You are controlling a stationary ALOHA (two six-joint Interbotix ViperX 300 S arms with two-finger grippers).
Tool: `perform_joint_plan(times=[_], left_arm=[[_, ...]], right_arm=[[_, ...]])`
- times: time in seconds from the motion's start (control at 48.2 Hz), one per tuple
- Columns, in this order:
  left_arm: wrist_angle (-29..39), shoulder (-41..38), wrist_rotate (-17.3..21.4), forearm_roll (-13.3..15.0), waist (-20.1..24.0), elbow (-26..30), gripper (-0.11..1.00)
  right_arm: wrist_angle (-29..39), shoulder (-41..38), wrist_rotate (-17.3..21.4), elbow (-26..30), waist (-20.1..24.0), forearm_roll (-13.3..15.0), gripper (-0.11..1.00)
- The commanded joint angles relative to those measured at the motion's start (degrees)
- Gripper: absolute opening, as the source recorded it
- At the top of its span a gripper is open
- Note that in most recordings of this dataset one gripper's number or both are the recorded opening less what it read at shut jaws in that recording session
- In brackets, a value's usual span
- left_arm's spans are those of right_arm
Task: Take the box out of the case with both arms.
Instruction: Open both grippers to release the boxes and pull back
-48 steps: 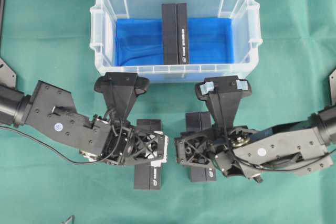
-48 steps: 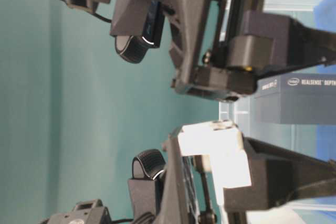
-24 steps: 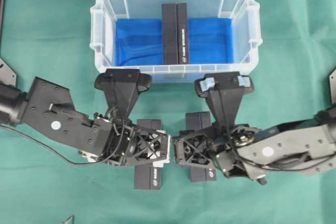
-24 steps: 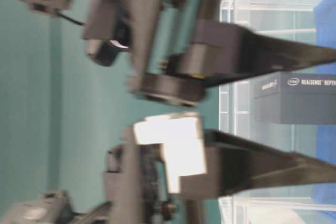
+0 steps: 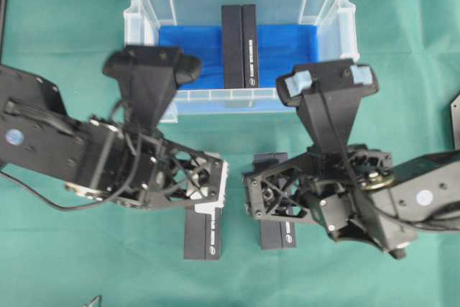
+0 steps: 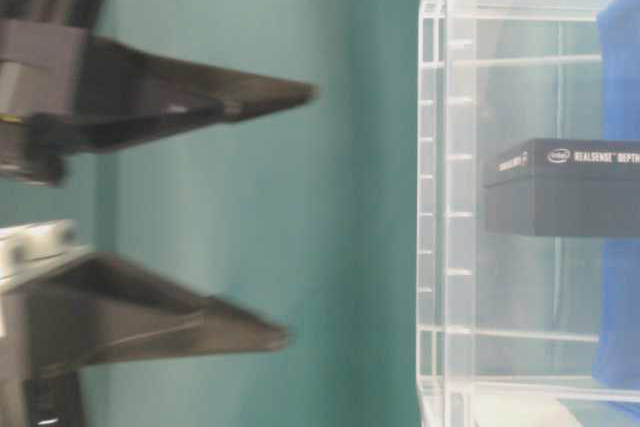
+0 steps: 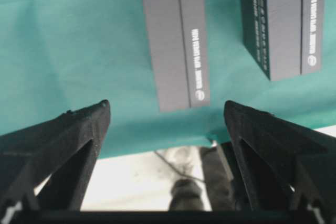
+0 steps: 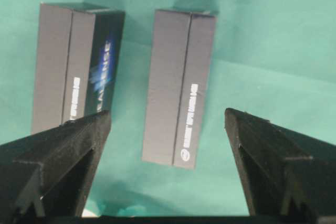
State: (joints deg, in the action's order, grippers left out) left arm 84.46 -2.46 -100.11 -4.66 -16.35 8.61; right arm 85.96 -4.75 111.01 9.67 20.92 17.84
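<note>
Boxes lie in three spots here. One dark box (image 5: 239, 46) stands on its thin side in the middle of the case (image 5: 144, 1), on the blue liner (image 5: 190, 55), and it runs from the back wall toward the front wall. From table level you can see white words on its side through the clear wall of the case (image 6: 445, 197).

Two more dark boxes stand on their thin sides on the green surface (image 5: 65, 257), in front of the case. The left box (image 5: 202, 234) and the right box (image 5: 277, 234) are side by side with a small gap between them.

Both arms hang over those two boxes. The left claw (image 5: 205, 185) has white parts and its fingers are spread wide apart. It holds nothing. From its own camera, the two black fingers (image 7: 63, 140) stick up at the sides, and the two boxes on the green cloth show between them and beyond.

The right claw (image 5: 269, 195) has bits of pale blue tape up on its camera mount (image 5: 327, 84). Its fingers (image 8: 58, 150) are spread wide too, and nothing is between them. Its camera also looks down at the two boxes.

The two claws point toward each other and are near each other over the gap between the two boxes. Neither one touches the case or the box inside it.
</note>
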Motion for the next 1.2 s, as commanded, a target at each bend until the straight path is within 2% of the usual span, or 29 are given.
perform_joint_plan(times=[0.0, 0.415, 0.664, 0.83, 1.183], left_arm=[[2.29, 1.85, 0.35, -0.44, 0.18, 3.25, 0.85], [2.72, 1.76, 0.53, -0.53, 0.18, 3.96, 0.85], [2.99, 2.72, 1.93, -0.44, -0.09, 3.25, 0.85], [3.96, 4.83, 1.85, -0.44, -0.44, 0.62, 0.85], [4.48, 13.1, -1.05, -0.18, -1.76, -8.35, 0.85]], right_arm=[[2.55, 1.93, -0.97, 3.43, 0.0, 0.79, 0.91], [3.78, 1.93, -1.76, 4.75, -0.09, 0.97, 0.91], [4.04, 2.55, -4.39, 4.75, -0.09, 0.44, 0.91], [5.01, 4.48, -6.24, 3.43, -0.09, -0.97, 0.91], [5.89, 12.74, -5.8, -4.57, 0.0, -1.49, 0.91]])
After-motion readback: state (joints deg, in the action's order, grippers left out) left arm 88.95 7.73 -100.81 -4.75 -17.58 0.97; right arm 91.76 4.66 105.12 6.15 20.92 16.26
